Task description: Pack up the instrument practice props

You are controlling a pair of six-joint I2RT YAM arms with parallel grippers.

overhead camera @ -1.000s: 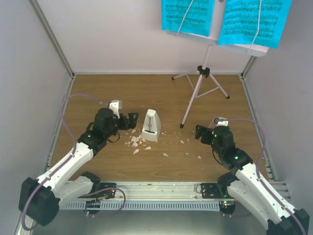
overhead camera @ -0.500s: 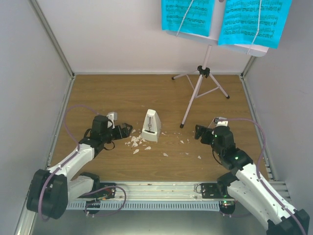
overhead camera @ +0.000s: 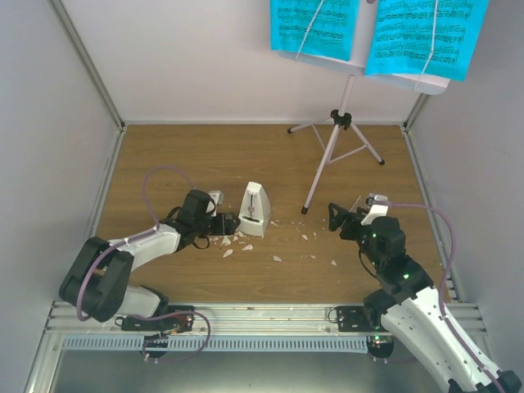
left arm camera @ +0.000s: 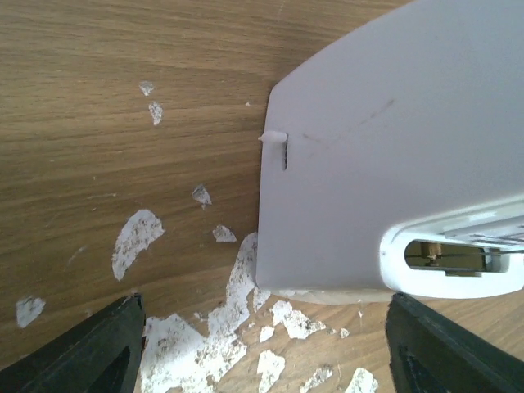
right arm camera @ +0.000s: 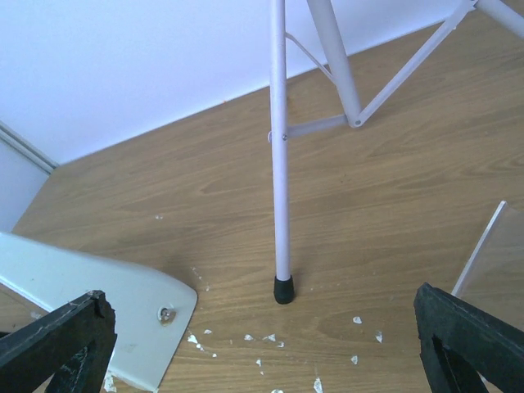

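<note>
Left wrist view shows the left hand [left arm camera: 264,332] spread just before the metronome [left arm camera: 385,155]; the right hand [right arm camera: 262,332] is spread too.

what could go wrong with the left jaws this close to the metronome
The left jaws stand low beside the upright metronome; a sideways nudge could tip it.
White crumbs lie between those jaws and could scatter or get pinched.
The right jaws face a leg of the music stand; a bump might topple it.

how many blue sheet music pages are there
2: the left cyan page and the right cyan page, side by side on the music stand. Others could hide behind them.
</note>
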